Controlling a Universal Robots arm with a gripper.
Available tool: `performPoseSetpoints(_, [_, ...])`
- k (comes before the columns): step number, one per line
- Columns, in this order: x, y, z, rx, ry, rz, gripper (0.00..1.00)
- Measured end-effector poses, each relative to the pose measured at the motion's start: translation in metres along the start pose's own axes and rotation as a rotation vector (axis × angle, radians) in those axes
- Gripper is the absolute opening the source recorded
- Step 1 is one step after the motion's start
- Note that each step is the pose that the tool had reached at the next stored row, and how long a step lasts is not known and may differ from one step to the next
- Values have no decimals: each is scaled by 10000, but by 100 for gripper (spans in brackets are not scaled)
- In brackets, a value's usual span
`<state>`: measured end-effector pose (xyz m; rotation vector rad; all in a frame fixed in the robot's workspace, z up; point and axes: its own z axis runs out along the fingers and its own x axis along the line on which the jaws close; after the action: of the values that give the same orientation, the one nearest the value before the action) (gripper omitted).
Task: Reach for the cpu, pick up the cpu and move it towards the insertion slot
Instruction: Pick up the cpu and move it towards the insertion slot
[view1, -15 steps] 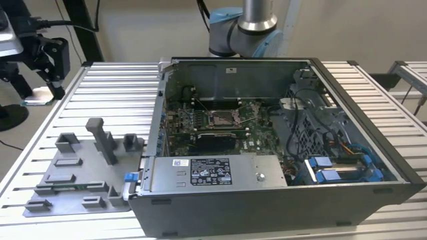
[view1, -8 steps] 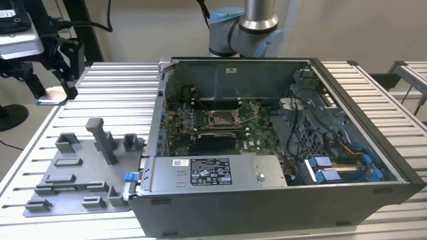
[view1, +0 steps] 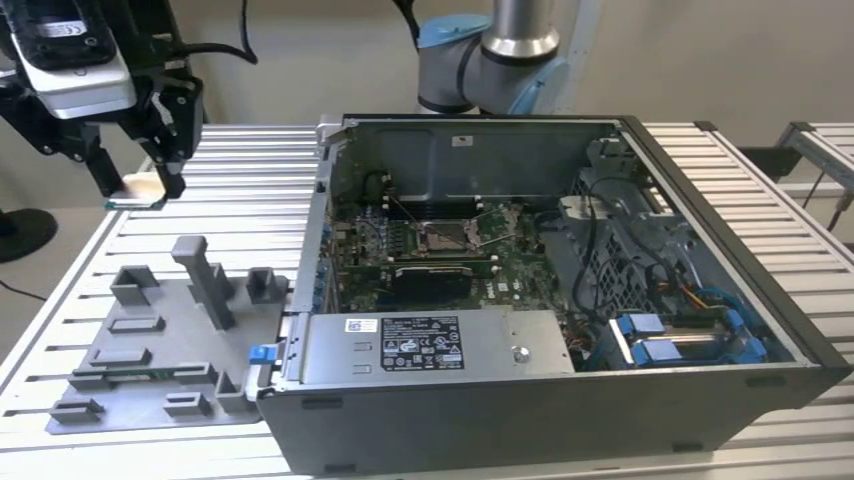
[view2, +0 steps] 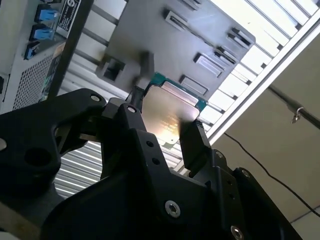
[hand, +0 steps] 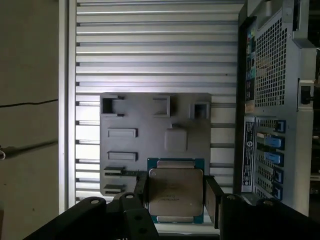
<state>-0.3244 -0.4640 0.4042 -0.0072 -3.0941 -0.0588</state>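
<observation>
Between the jaws of the pincer (hand: 177, 196) sits the cpu (hand: 175, 187), clamped.

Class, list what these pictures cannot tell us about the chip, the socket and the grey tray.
- The cpu underside: faces away from both wrist views.
- The cpu's two clamped edges, first wrist view: covered by the gripper.
- The insertion slot contacts: too small in the exterior view.
- The grey tray, first wrist view: partly hidden behind the cpu.
</observation>
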Motion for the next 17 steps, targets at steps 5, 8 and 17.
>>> performPoseSetpoints(5, [-139,1,-7,0,26,1,0])
performPoseSetpoints(8, [-218,1,-10,0,37,1,0])
performPoseSetpoints(17, [-435,3,-21,3,57,2,0])
